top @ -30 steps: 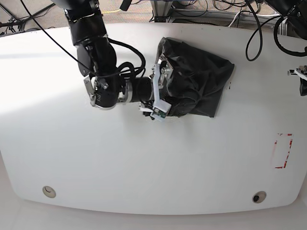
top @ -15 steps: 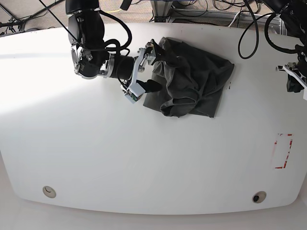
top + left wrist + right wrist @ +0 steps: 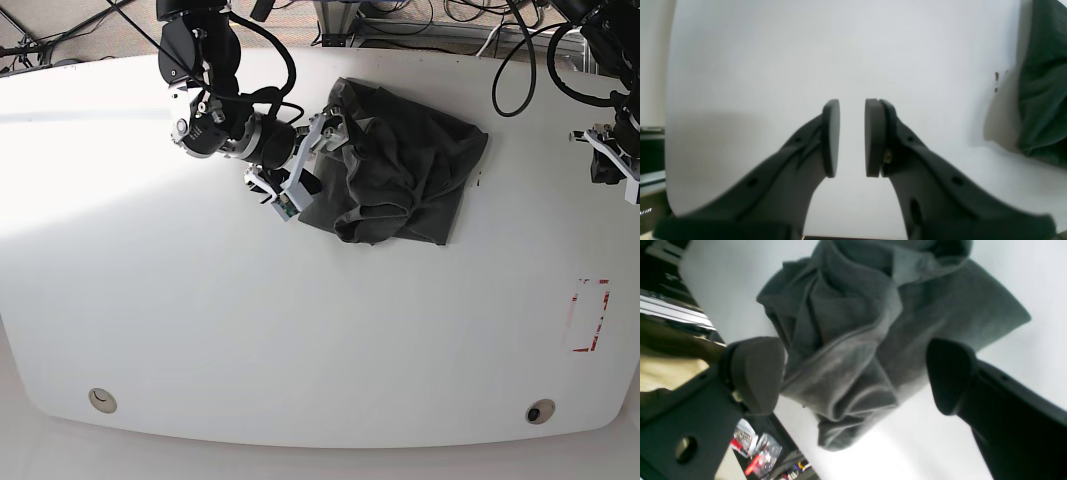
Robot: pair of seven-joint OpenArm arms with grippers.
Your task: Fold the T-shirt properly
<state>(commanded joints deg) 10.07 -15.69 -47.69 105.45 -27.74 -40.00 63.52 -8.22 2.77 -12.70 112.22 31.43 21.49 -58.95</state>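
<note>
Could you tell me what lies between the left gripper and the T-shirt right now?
Only bare white table, seen in the base view: the left gripper hangs at the table's edge, well apart from the T-shirt.

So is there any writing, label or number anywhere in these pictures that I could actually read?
No text can be read.
The T-shirt: plain dark fabric, no print or label showing.
The table: a red-edged rectangle mark near its edge, no letters or numbers legible on it.
Left wrist view, bottom left corner: faint white marks on something dark, too blurred to read.
Right wrist view: small packets beyond the table edge, too blurred to read.
</note>
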